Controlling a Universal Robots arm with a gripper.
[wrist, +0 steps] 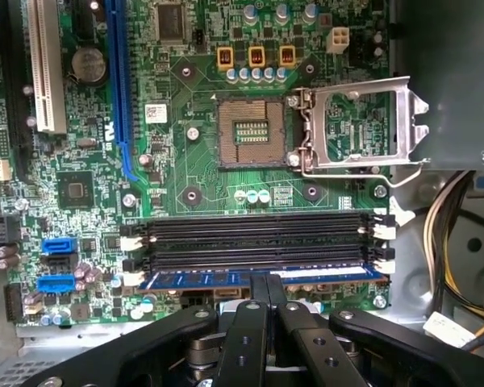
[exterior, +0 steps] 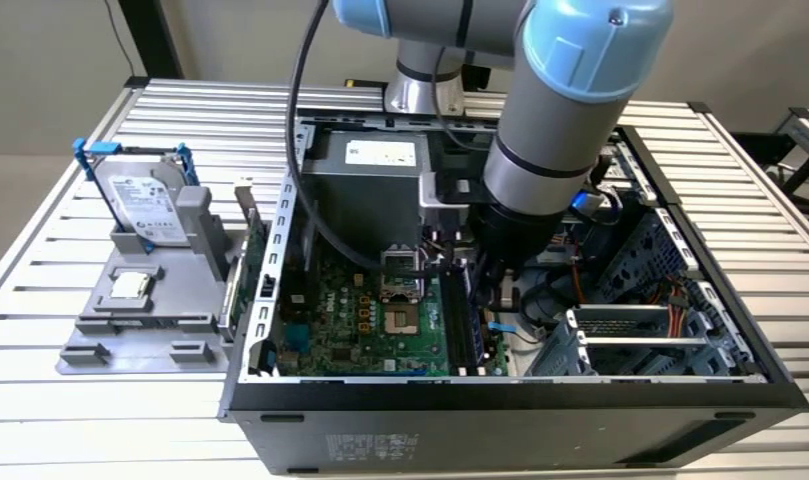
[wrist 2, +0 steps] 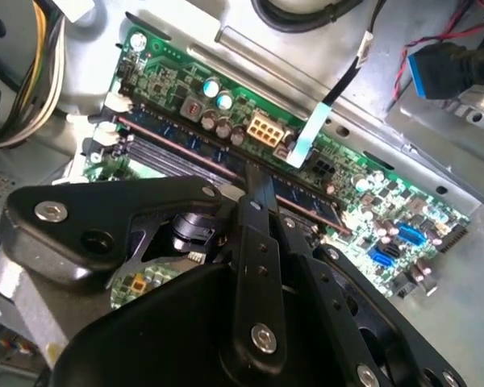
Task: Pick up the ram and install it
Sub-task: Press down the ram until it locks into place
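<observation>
- Seating the ram (wrist: 258,279), a long thin blue-edged memory stick, is the step you look to be in: in the first wrist view it stands on edge across the lower middle of the frame, in the memory slot nearest the black gripper (wrist: 267,294).
- Your gripper's two slim black fingers (wrist: 258,300) are pressed together on the middle of the stick's upper edge, so you are clenched on the ram, not released.
- Keep the push straight down along the slot; in the second wrist view the stick (wrist 2: 226,157) runs diagonally from upper left toward centre right, and the fingers meet it at about its midpoint, which should spread the load evenly.
- Watch the white latch clips (wrist: 381,266) at the right end and their partners (wrist: 129,279) at the left end of the slots; I judge the stick seated only when both ends sit level and the clips have closed on it, which I cannot confirm here.
- Mind the three empty black slots (wrist: 254,238) just above the stick in the first wrist view: do not let the stick lean toward them.
- In the exterior view, the arm reaches into the open black computer case (exterior: 511,410) at frame centre, above the green motherboard (exterior: 357,330); stay clear of the loose black cable (exterior: 311,210).
</observation>
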